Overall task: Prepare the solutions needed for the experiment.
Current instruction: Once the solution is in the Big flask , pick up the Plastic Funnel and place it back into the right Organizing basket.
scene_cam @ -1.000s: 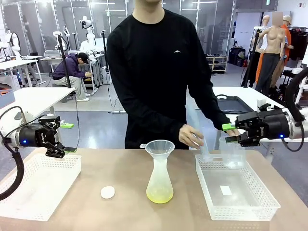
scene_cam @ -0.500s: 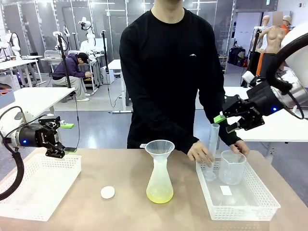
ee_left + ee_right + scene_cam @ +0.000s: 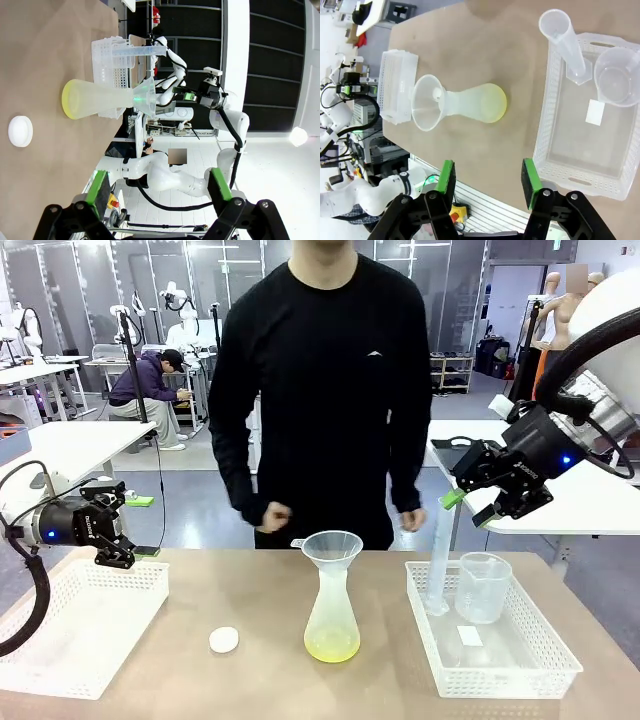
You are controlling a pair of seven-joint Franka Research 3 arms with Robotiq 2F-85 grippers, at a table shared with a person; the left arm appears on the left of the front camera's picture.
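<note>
Pale yellow-green solution [image 3: 332, 646] forms a shallow layer in the one flask [image 3: 331, 605], which stands mid-tabletop [image 3: 250, 685] with one funnel [image 3: 332, 545] in its neck. Judgement: one pour looks done and further mixing probably remains. One cylinder [image 3: 440, 560] and one beaker [image 3: 482, 587], both apparently empty, stand in the right basket [image 3: 500, 680]. The left basket [image 3: 100, 571] holds nothing. One white disc [image 3: 224, 640] lies near the flask. Left pincer [image 3: 144, 527]: wide, empty. Right pincer [image 3: 470, 508]: partly apart, empty, raised above the cylinder.

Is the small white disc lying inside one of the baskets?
No, the disc lies on the bare table between the left basket and the flask.
</note>
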